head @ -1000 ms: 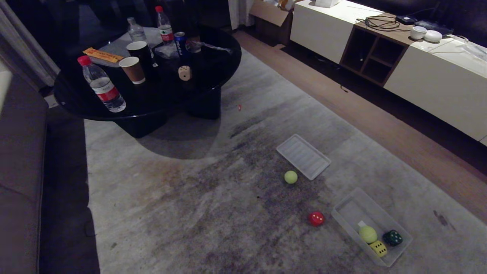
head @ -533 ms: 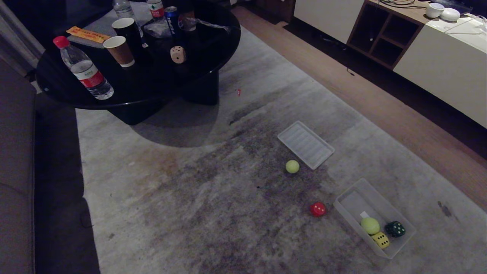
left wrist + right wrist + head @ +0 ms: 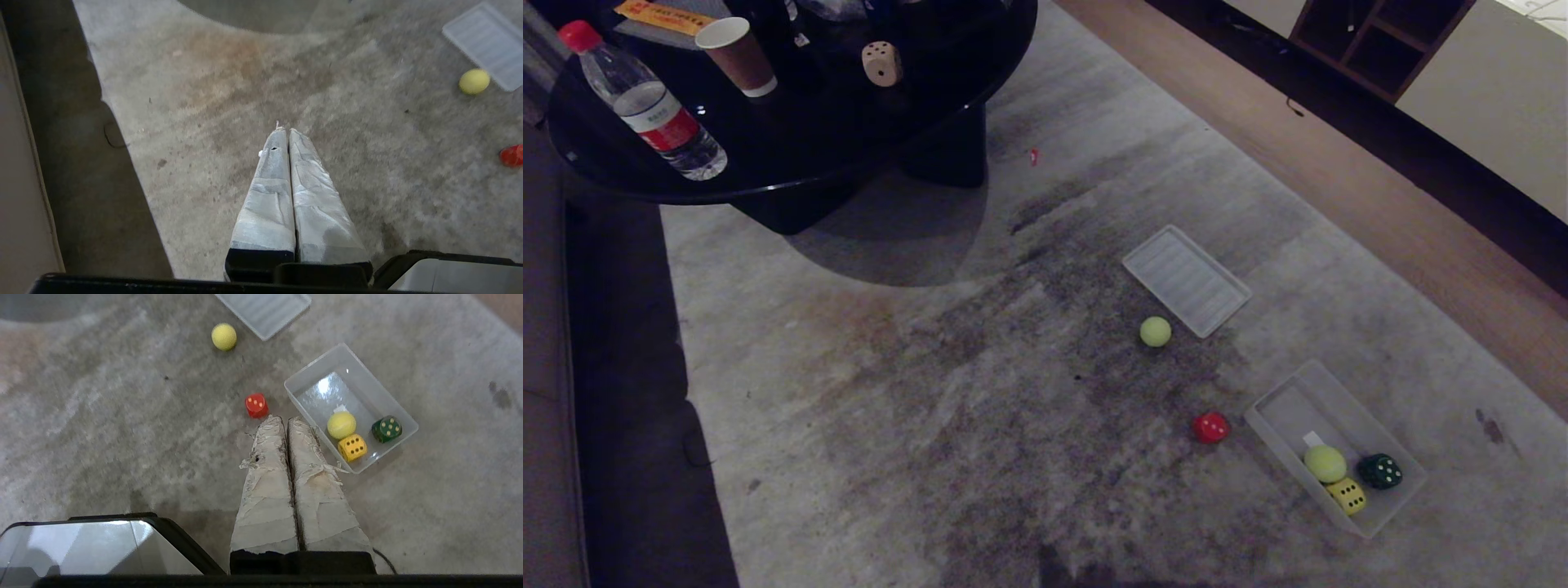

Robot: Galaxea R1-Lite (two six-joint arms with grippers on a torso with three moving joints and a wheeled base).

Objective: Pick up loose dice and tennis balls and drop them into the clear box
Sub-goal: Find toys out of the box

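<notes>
The clear box (image 3: 1286, 408) (image 3: 310, 375) sits on the rug at the right, holding a tennis ball (image 3: 1325, 463) (image 3: 341, 425), a yellow die (image 3: 1347, 495) (image 3: 352, 447) and a dark green die (image 3: 1379, 471) (image 3: 386, 429). A red die (image 3: 1210, 427) (image 3: 256, 405) (image 3: 512, 155) lies loose just left of the box. Another tennis ball (image 3: 1155, 331) (image 3: 224, 336) (image 3: 474, 81) lies further off. A tan die (image 3: 881, 64) stands on the black table (image 3: 768, 163). My right gripper (image 3: 285, 419) is shut and empty, above the rug near the red die. My left gripper (image 3: 287, 131) is shut and empty over bare rug.
A flat ribbed lid (image 3: 1186, 280) lies beside the loose tennis ball. The black table carries a water bottle (image 3: 645, 102) and a paper cup (image 3: 737, 55). A sofa edge (image 3: 556, 392) runs along the left; a white cabinet (image 3: 1486, 98) stands at the far right.
The whole head view has shifted: the table and cabinet slid toward the top and the floor things rose a little, as the camera tilted down. Nothing on the rug moved itself.
</notes>
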